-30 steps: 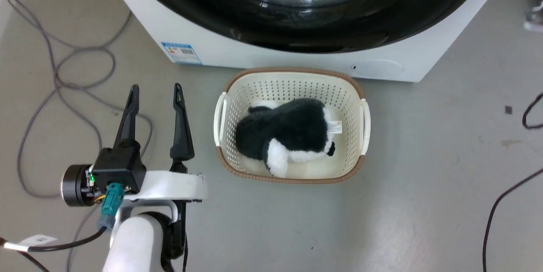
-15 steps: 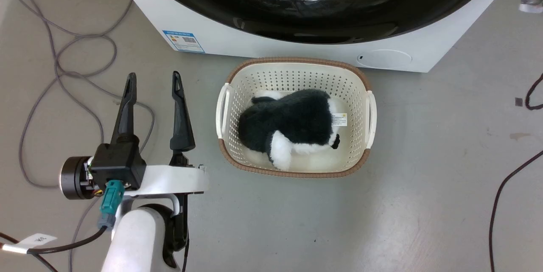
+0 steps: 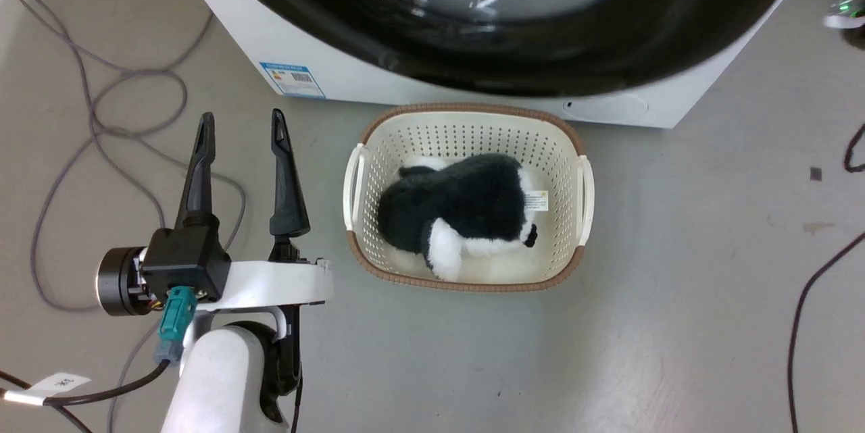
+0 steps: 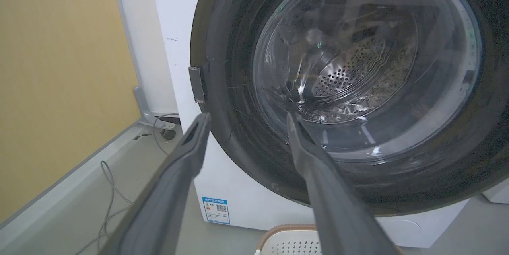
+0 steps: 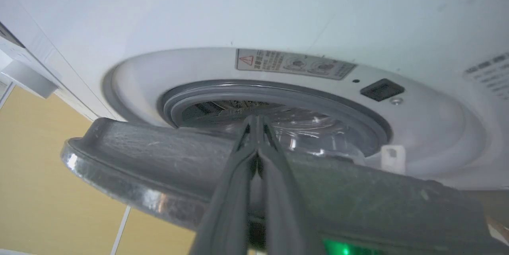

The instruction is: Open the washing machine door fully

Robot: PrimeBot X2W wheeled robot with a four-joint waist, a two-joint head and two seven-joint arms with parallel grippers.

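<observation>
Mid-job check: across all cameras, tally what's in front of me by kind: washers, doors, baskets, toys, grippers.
washing machine: 1
washing machine door: 1
basket: 1
plush toy: 1
grippers: 2 (left gripper open, right gripper shut)
Total: 6

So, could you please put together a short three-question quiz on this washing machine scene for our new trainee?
1. True or false: the left hand is shut.
2. What lies in the basket? A towel; B plush toy; C bottle.
3. Fill in: in the right wrist view, the washing machine door stands ____ from the washing machine front.
Key: 1 false; 2 B; 3 ajar.
</observation>
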